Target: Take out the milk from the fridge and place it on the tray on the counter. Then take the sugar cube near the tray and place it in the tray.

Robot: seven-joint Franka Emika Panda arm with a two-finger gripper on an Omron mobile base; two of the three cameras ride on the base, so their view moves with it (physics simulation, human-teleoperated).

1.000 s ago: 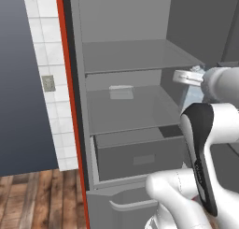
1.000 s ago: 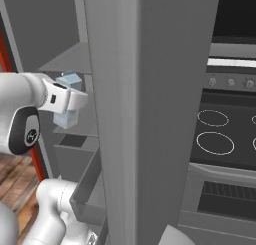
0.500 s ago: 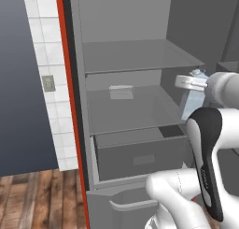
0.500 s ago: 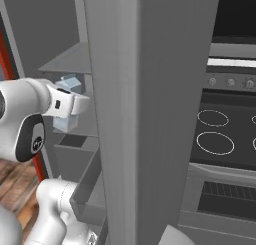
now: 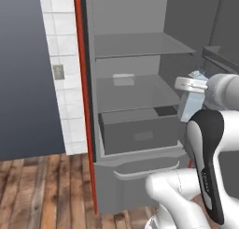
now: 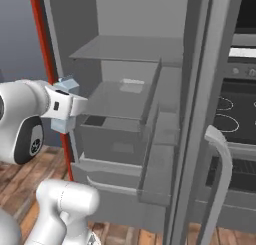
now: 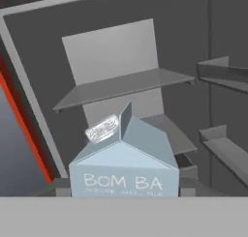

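My gripper is shut on the milk, a pale blue-grey gabled carton held upright in front of the open fridge. From the right base view the milk hangs left of the fridge's shelves, with the gripper clamped across its middle. The hand view has the milk close up, printed letters on its face, and the fridge's grey shelves behind it. The tray, the counter and the sugar cube are out of view.
The fridge's bottom drawer stands shut. Its open door with a curved handle juts out on the right, and a black stove top lies beyond. A tiled wall strip and wood floor are on the left.
Both base views have shifted, so the base has moved; more of the fridge's inside now shows from the right. The milk stays in the gripper and sits slightly lower.
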